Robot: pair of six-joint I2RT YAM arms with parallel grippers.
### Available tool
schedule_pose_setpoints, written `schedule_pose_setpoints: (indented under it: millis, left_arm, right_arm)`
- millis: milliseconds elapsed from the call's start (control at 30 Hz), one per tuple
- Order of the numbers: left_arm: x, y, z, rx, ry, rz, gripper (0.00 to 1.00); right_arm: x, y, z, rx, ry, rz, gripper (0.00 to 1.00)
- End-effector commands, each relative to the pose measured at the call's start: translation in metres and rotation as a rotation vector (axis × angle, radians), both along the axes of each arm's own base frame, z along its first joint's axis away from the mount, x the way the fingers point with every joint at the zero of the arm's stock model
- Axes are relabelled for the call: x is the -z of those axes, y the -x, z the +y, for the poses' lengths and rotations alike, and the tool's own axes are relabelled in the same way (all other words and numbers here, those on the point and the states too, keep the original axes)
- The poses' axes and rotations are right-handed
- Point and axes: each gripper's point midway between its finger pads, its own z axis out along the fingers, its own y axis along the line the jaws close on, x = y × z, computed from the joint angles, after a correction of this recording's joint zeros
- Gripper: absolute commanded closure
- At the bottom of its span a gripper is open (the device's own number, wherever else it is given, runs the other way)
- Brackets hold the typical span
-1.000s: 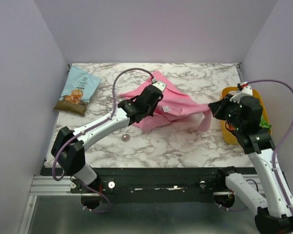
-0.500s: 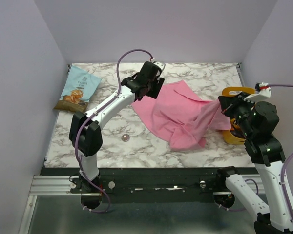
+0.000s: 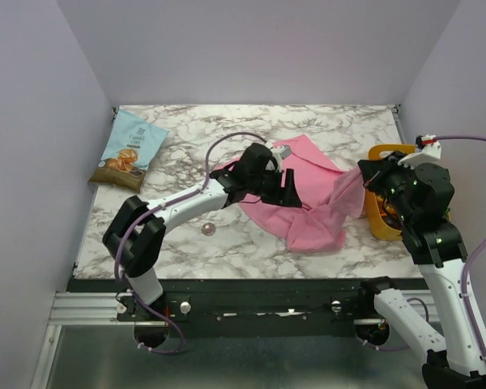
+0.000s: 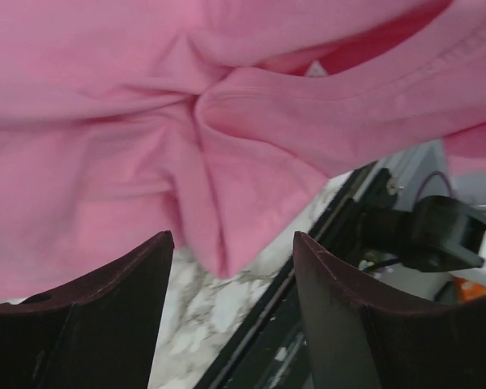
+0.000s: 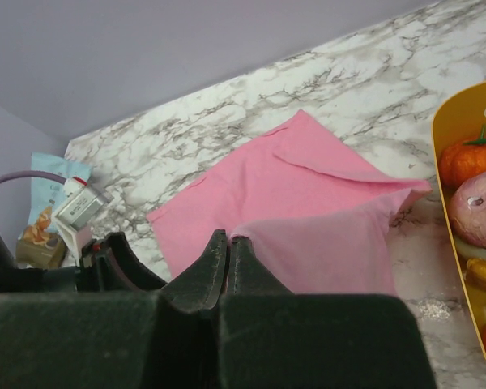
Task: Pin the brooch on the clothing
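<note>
Nearby, a chip bag (image 3: 131, 150) and yellow tray (image 3: 376, 220) flank the T-shirt (image 3: 316, 172).

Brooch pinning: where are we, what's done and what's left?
Done: nothing pinned. The brooch lies bare on the marble table, apart from the pink T-shirt.
In hand: the right claw is shut on an edge of the shirt, holding that side up. The left claw hangs open above crumpled fabric, gripping nothing.
Left: flatten the shirt, fetch the brooch, pin it.
</note>
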Motion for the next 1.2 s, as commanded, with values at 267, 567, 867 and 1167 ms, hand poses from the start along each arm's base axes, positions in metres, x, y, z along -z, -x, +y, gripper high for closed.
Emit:
schedule_pose_setpoints:
  millis: [267, 567, 867, 1167]
  left_arm:
    - [0.056, 0.034, -0.078, 0.014, 0.088, 0.327, 0.41]
    - [0.089, 0.040, -0.093, 0.027, 0.012, 0.364, 0.36]
    - [0.108, 0.045, -0.108, 0.047, -0.095, 0.347, 0.37]
    - [0.119, 0.052, -0.113, 0.073, -0.093, 0.349, 0.80]
  right_arm:
    - [0.001, -0.003, -0.001, 0.006, 0.014, -0.016, 0.99]
    - [0.003, -0.002, -0.001, 0.004, 0.022, -0.015, 0.99]
    - [0.002, -0.001, -0.004, 0.014, 0.023, -0.023, 0.99]
    - [0.002, -0.001, -0.004, 0.016, 0.022, -0.026, 0.99]
